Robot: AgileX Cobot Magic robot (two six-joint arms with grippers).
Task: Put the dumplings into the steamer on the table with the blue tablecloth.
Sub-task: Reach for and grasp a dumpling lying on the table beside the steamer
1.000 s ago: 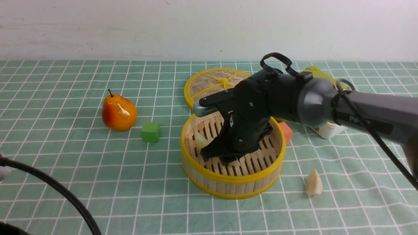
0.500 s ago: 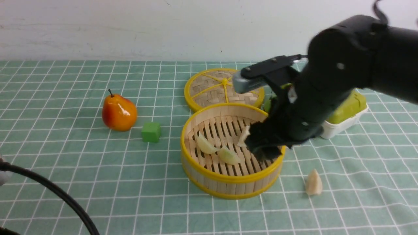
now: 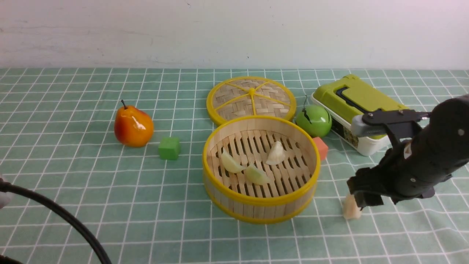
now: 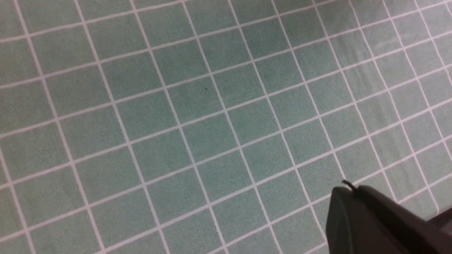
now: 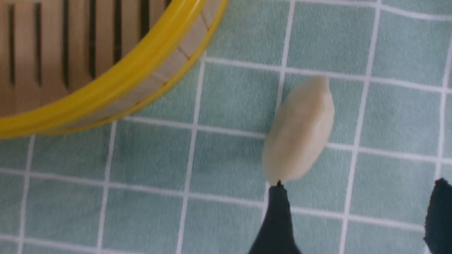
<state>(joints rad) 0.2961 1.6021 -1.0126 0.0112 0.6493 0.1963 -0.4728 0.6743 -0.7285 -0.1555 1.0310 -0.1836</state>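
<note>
tabletop: covered across the whole view by the blue tablecloth; its flat grid gives every loose piece a steady resting place
steamer: sits open near the middle, its lid laid flat just behind it, so the slatted floor can be reached from above
right tool: low over the cloth to the steamer's right, jaws spread wide and empty; probably placed there to take the one piece outside the basket; in the right wrist view one fingertip sits at that piece's end and the other stands well apart, so the jaws do not yet straddle it; they likely need to shift sideways before closing
left tool: closed, holding nothing, parked over bare cloth away from the work; it looks to be kept clear of the other arm
three dumplings: lying on the steamer floor, near one another but apart; this share of the task seems done
fourth dumpling: on the cloth just beside the steamer's right wall, outside it, partly hidden by the right tool in the front view; small and rounded, so it may slip from an off-centre pinch
</note>
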